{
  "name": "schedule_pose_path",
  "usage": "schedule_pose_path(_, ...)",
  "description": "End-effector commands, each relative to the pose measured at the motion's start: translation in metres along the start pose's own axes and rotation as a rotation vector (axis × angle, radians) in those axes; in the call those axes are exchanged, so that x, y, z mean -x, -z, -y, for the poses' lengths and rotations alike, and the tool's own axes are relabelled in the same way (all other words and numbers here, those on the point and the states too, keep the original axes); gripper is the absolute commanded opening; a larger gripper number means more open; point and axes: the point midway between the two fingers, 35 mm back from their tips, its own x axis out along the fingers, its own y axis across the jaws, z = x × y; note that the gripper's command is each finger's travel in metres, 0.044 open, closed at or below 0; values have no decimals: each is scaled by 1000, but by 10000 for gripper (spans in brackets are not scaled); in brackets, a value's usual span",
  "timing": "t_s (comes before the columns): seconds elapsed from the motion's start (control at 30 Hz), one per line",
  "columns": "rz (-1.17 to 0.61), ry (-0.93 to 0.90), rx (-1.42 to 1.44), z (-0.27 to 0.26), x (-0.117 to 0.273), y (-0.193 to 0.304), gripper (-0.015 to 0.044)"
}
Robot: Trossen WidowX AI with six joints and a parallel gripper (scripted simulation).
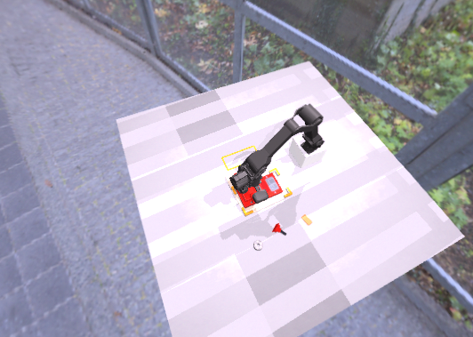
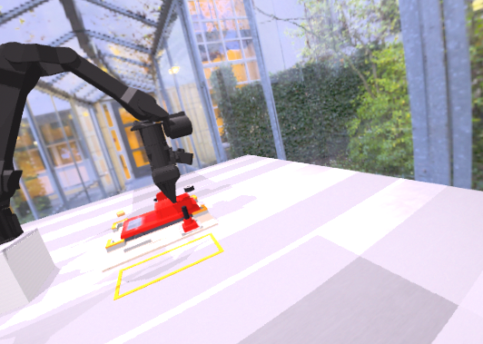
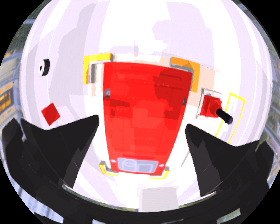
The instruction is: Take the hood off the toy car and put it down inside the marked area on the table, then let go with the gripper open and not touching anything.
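The red toy car (image 1: 274, 185) (image 2: 150, 222) (image 3: 141, 107) sits between yellow-orange corner brackets, with a pale window panel at its end nearer the arm's base. The hood is part of its red top; its edges are hard to tell. My gripper (image 1: 254, 191) (image 2: 173, 201) (image 3: 143, 124) is open and empty, pointing down close over the car. In the wrist view its fingers appear on either side of the red body; whether they touch it cannot be told. The marked area, a yellow outline (image 1: 238, 152) (image 2: 170, 275) (image 3: 238, 97), lies beside the car and shows nothing placed inside.
A red piece with a black handle (image 2: 190, 226) (image 3: 211, 106) stands between car and outline. On the car's other side lie a red piece with a dark stem (image 1: 277, 228), a white ring (image 1: 258, 245) and an orange block (image 1: 307, 220). The arm stands on a white box (image 1: 302, 158) (image 2: 34, 271).
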Motion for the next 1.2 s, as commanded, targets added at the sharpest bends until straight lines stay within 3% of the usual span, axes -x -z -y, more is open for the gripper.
schedule_pose_path(0.0,-9,4,-5,1,-3,3,440)
schedule_pose_path(1.17,-9,4,-5,1,-19,3,440)
